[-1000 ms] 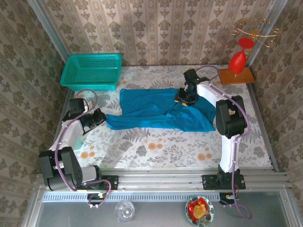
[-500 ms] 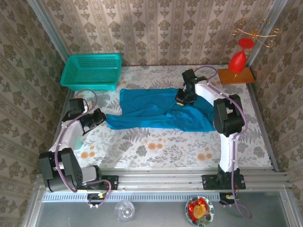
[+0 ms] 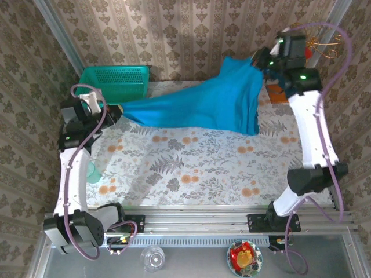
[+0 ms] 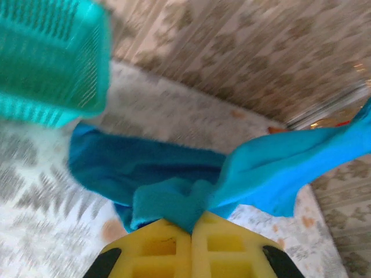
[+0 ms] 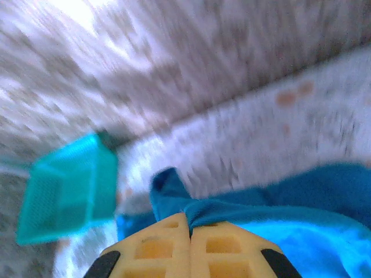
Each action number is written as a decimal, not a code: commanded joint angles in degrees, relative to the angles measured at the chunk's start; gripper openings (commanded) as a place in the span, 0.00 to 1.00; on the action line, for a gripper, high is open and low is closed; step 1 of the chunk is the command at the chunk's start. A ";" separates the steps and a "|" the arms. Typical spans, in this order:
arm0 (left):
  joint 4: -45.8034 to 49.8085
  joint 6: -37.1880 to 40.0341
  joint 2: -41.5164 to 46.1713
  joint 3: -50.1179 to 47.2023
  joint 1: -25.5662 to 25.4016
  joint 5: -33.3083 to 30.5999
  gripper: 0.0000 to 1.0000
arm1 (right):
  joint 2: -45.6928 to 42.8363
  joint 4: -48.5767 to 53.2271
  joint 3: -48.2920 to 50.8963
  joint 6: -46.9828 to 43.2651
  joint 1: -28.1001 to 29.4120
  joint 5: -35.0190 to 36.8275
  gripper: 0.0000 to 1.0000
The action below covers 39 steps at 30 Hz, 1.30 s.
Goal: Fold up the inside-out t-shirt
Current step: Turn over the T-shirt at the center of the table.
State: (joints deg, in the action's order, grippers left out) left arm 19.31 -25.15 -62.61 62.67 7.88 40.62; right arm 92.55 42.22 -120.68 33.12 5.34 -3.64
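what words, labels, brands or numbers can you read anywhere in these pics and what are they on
None: no word, number, brand or sign can be read in any view.
The t-shirt is plain blue, with no print or tag showing.
The teal basket bears no label.
The wallpaper and the tablecloth carry only patterns.
Both wrist views are motion-blurred; nothing like lettering shows in them.

Nothing readable here, honestly: no words, logos, numbers or signs on anything (both wrist views are pretty blurry, so any tiny print is past telling).
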 commanded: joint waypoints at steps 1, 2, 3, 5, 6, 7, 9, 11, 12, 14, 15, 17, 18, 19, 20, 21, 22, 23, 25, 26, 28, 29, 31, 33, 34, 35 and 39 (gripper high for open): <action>-9.60 -3.02 1.17 0.67 0.38 7.58 0.00 | -4.55 -1.61 -5.22 -4.21 -0.36 6.87 0.00; -12.49 -4.21 1.28 0.30 0.38 8.05 0.00 | -5.76 -2.07 -7.33 -5.51 -0.57 8.64 0.00; -14.81 -5.25 1.13 0.06 0.39 8.63 0.00 | -6.50 -2.30 -9.46 -6.94 -0.67 10.21 0.00; -19.93 -8.03 0.21 -0.12 0.26 10.64 0.00 | -7.53 -1.88 -15.56 -10.03 -0.80 13.81 0.00; -21.88 -9.20 -0.24 -0.11 0.14 11.59 0.00 | -7.65 -1.63 -18.24 -11.19 -0.78 14.93 0.00; -24.18 -10.46 -0.77 0.05 -0.13 12.67 0.00 | -7.74 -1.33 -21.10 -12.41 -0.81 15.96 0.00; -28.78 -12.95 -1.41 0.66 -0.66 14.13 0.00 | -7.96 -0.83 -25.03 -13.98 -0.82 17.47 0.00; -32.23 -15.09 -2.26 3.92 -0.68 15.20 0.00 | -8.71 -0.73 -25.53 -14.24 -0.86 18.38 0.00; -32.66 -15.56 -2.70 6.52 -0.36 15.51 0.00 | -9.12 -0.72 -24.83 -14.10 -0.86 18.40 0.00; -31.18 -15.79 -4.39 15.31 0.82 16.11 0.00 | -10.50 -1.14 -21.11 -13.35 -0.86 18.40 0.00; -30.27 -15.96 -5.13 19.46 1.58 16.28 0.00 | -11.20 -1.67 -18.91 -12.91 -0.83 18.48 0.00; -27.06 -16.00 -6.82 30.13 3.81 15.80 0.00 | -12.39 -2.99 -14.03 -12.02 -0.85 18.40 0.00; -25.17 -15.63 -7.49 34.36 4.84 15.28 0.00 | -13.28 -3.47 -12.22 -11.65 -0.88 18.35 0.00; -22.69 -14.56 -8.08 38.60 5.73 14.64 0.00 | -14.76 -4.01 -10.63 -11.47 -0.86 18.44 0.00; -20.13 -13.01 -8.46 41.73 6.30 13.88 0.00 | -15.39 -4.45 -9.42 -11.47 -0.86 18.77 0.00; -18.17 -11.18 -8.58 43.43 6.44 13.14 0.00 | -15.75 -4.60 -8.89 -11.76 -0.86 19.24 0.00; -16.37 -9.41 -8.42 44.04 6.50 11.92 0.00 | -16.22 -4.60 -8.87 -12.24 -0.86 20.01 0.00; -16.07 -8.89 -8.10 43.52 6.51 11.07 0.00 | -16.64 -4.76 -8.93 -12.69 -0.86 20.76 0.00; -18.70 -9.87 -7.16 40.74 6.45 11.07 0.00 | -17.92 -5.39 -9.26 -13.34 -0.95 21.74 0.00; -20.52 -10.98 -6.57 39.22 6.45 11.51 0.00 | -18.61 -5.71 -9.45 -13.45 -0.96 21.64 0.00; -23.64 -12.46 -5.05 36.87 6.50 12.10 0.00 | -20.10 -6.31 -9.31 -13.43 -0.95 20.99 0.00; -24.64 -12.49 -3.94 35.97 6.46 12.03 0.00 | -21.14 -6.72 -8.86 -13.33 -0.89 20.65 0.00; -25.11 -10.87 -1.47 35.15 6.45 12.42 0.00 | -23.78 -7.97 -6.67 -13.41 -0.90 20.63 0.00; -24.02 -7.59 1.45 34.68 6.45 13.66 0.00 | -27.70 -10.29 -2.80 -13.92 -0.95 22.60 0.00; -23.19 -5.87 3.13 34.16 6.46 13.71 0.00 | -30.15 -11.92 0.03 -14.23 -0.93 24.09 0.00; -21.99 -4.31 4.80 33.66 6.45 13.40 0.00 | -32.69 -14.48 2.96 -14.78 -0.86 25.39 0.00; -22.43 -2.50 10.24 30.99 6.46 14.47 0.00 | -40.55 -20.61 10.19 -17.53 -0.95 28.58 0.00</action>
State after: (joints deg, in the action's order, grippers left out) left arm -0.10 -31.53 -57.58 93.56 13.98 53.91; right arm 55.51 30.46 -113.12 18.72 4.75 19.18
